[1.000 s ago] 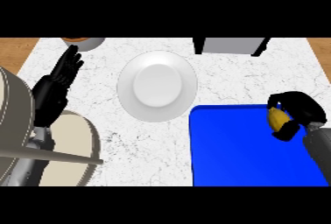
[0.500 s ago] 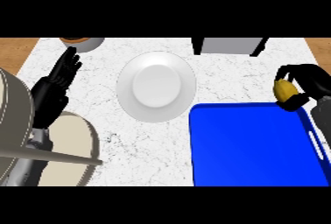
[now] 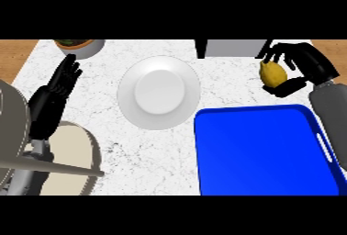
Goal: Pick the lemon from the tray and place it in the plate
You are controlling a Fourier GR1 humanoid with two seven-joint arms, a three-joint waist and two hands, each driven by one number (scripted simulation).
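Note:
The yellow lemon (image 3: 271, 73) is held off the tray, above the counter at the upper right, with my right hand (image 3: 303, 62) curled round it from the right. The blue tray (image 3: 261, 151) lies below it at the lower right with nothing showing on its floor. The white plate (image 3: 159, 91) sits on the marble counter at the centre, to the left of the lemon and apart from it. My left hand (image 3: 62, 79) rests open at the left edge, fingers pointing up.
A bowl with greenery (image 3: 80, 45) stands at the top left. A grey box (image 3: 234, 47) sits at the top, right next to the lemon. A large pan or lid with a beige disc (image 3: 66, 156) fills the lower left corner.
My right hand has lifted the lemon off the tray and carried it up and slightly left, past the tray's far rim. The left hand has not moved.

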